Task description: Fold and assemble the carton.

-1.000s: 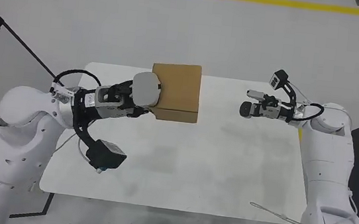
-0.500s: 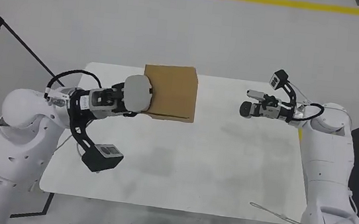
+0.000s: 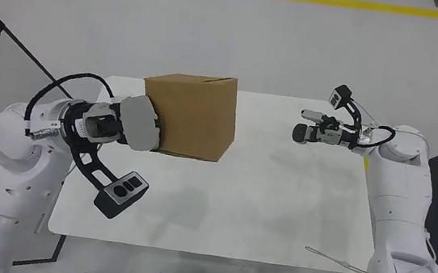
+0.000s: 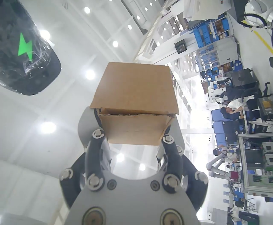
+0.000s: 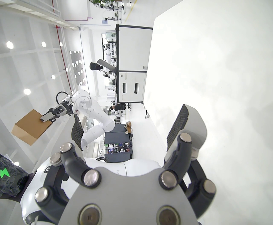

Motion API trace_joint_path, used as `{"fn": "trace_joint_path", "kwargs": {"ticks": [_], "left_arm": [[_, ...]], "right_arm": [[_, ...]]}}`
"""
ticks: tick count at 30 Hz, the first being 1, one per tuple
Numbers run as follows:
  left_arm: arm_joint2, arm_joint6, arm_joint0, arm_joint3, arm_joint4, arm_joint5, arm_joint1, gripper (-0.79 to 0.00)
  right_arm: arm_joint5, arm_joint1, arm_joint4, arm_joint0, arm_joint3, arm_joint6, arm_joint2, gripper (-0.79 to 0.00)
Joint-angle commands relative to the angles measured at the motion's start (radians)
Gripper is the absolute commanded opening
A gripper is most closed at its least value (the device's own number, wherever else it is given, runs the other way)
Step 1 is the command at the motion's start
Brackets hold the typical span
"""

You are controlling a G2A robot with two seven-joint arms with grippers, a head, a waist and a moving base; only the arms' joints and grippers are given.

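L gripper (image 3: 146, 122) pinches carton (image 3: 193, 116), held off table (image 3: 275, 216).
Carton box-shaped, in air over table's far-left part; R gripper (image 3: 296, 133) spread, empty, well apart at far-right side.

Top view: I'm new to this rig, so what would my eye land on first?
The brown carton, clamped at one end by the left gripper and held up over the far left part of the table. Across the table, the right gripper hangs open and empty.
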Motion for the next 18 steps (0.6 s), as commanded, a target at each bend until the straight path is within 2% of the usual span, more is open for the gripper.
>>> {"fn": "trace_joint_path", "kwargs": {"ticks": [1,6,11,17,18], "left_arm": [[-0.01,0.009,-0.005,-0.001,0.023,0.036,0.0,-0.785],[-0.023,0.026,-0.004,-0.005,0.034,0.111,-0.003,-0.785],[-0.027,0.037,0.001,0.002,0.03,0.129,-0.004,-0.785],[-0.018,0.048,0.009,0.019,0.001,0.029,-0.003,-0.785],[-0.01,0.036,0.023,0.037,-0.015,-0.03,-0.002,-0.785]], "right_arm": [[0.0,0.0,0.0,0.0,0.0,0.0,0.0,0.0],[0.0,0.0,0.0,0.0,0.0,0.0,0.0,0.0],[0.0,0.0,0.0,0.0,0.0,0.0,0.0,0.0],[0.0,0.0,0.0,0.0,0.0,0.0,0.0,0.0],[0.0,0.0,0.0,0.0,0.0,0.0,0.0,0.0]]}}
